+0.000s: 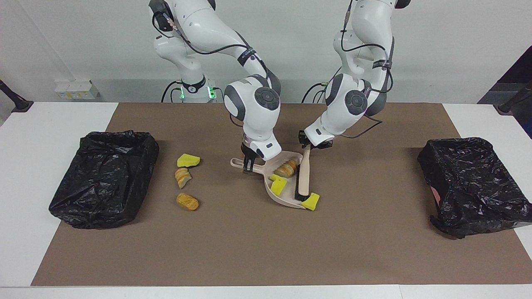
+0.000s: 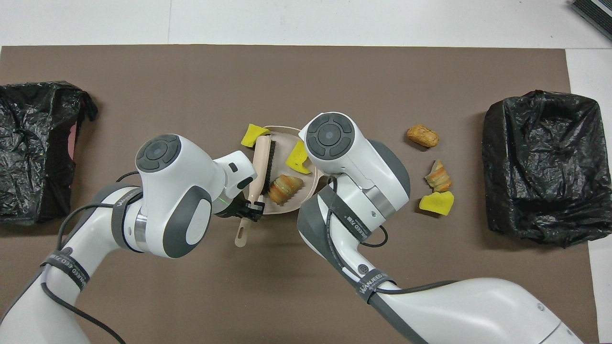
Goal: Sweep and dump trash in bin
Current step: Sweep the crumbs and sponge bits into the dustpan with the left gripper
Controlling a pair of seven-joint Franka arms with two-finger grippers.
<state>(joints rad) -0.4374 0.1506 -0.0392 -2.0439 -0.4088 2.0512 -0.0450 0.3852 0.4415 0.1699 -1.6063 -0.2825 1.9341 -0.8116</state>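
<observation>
Step in hand: You were mid-sweep; the left gripper (image 1: 306, 146) had the brush (image 1: 303, 176) laid across the mouth of the dustpan (image 1: 286, 198), pushing scraps onto it.
Left fingers: Clenched on the brush handle, at the end nearer the robots than the dustpan's mouth.
Right fingers: The right gripper (image 1: 248, 162) was clamped on the dustpan's handle, holding the pan flat on the bench (image 1: 266, 249).
Trash in the dustpan: One bread piece (image 1: 286, 167) and one yellow sponge chunk (image 1: 277, 185) lay on the pan floor, beside the bristles.
Trash at the lip: A second sponge chunk (image 1: 311, 201) sat at the dustpan's farthest corner, just off or on the lip; you could not tell which.
Trash still out: Three scraps (image 1: 185, 180) lay well apart from the dustpan, toward the right arm's end, between the dustpan and the bin (image 1: 104, 176) there. A second bin (image 1: 474, 185) stood toward the left arm's end.
Brush axis: Long axis ran away from the robots along the dustpan's open edge, bristles facing into the pan.
Dustpan heading: Its mouth opened toward the left arm's end, its handle toward the right arm's.
Next move, as a judgement: You likely needed one more stroke to bring the corner chunk in, then a level lift of the dustpan to a bin.
</observation>
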